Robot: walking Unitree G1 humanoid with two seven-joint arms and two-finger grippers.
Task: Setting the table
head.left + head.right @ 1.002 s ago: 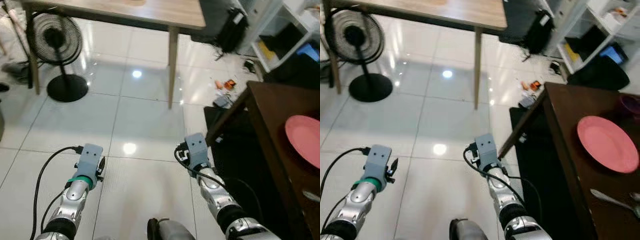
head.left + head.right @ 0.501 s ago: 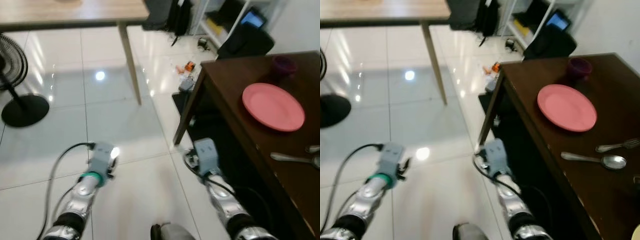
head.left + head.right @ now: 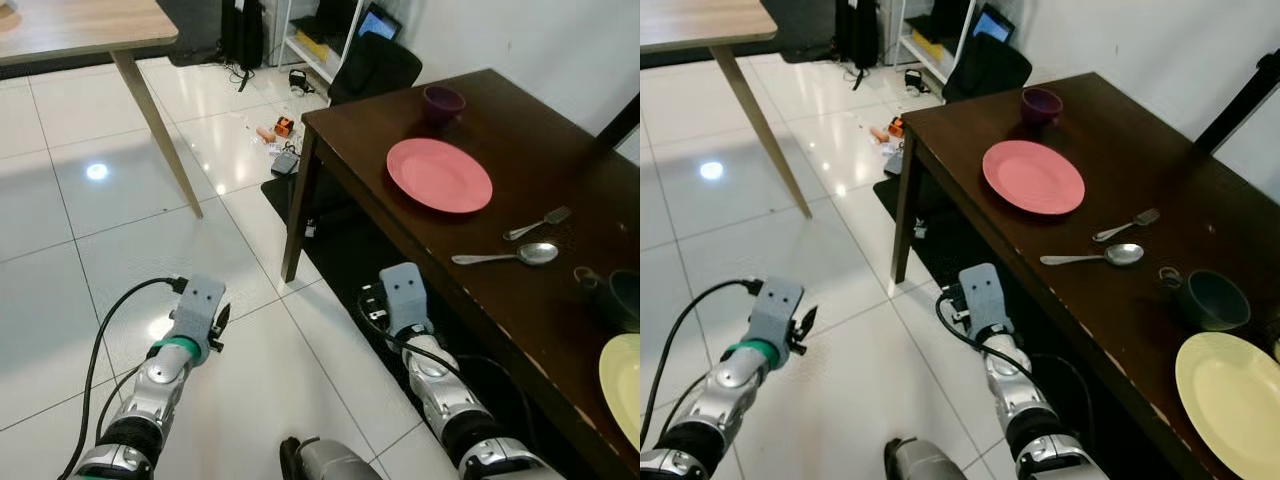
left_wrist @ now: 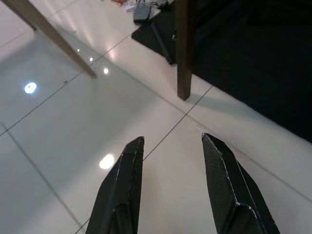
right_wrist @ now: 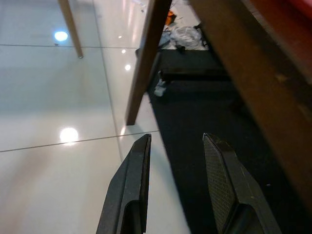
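On the far left, a light wooden table [image 3: 90,25] stands over the glossy white tile floor [image 3: 90,250]. The robot's left gripper [image 4: 173,190] hangs low above those tiles, its two black fingers spread apart with nothing between them.

Moving right, the right gripper [image 5: 173,187] hangs below the near edge of a dark wooden table [image 3: 1110,140], its fingers likewise parted and holding nothing. It points forward, nearly level, over a black mat [image 5: 195,126] under the table, beside one table leg [image 5: 146,53].

Further right, the tableware lies on the dark table top. A pink plate [image 3: 1033,177] sits toward the far end, with a small purple cup [image 3: 1041,103] just beyond it. Nearer the robot, a fork [image 3: 1126,224] and a spoon [image 3: 1095,257] lie side by side, handles pointing toward the robot's side of the table and heads away from it. Past them stands a dark green mug [image 3: 1212,298], and at the nearest corner a yellow plate [image 3: 1230,400].

Everything to be set lies up and to the right of both grippers. The right arm is plainly the nearer one; it would need to rise above the table edge before reaching across. The spoon seems the closest piece to it.
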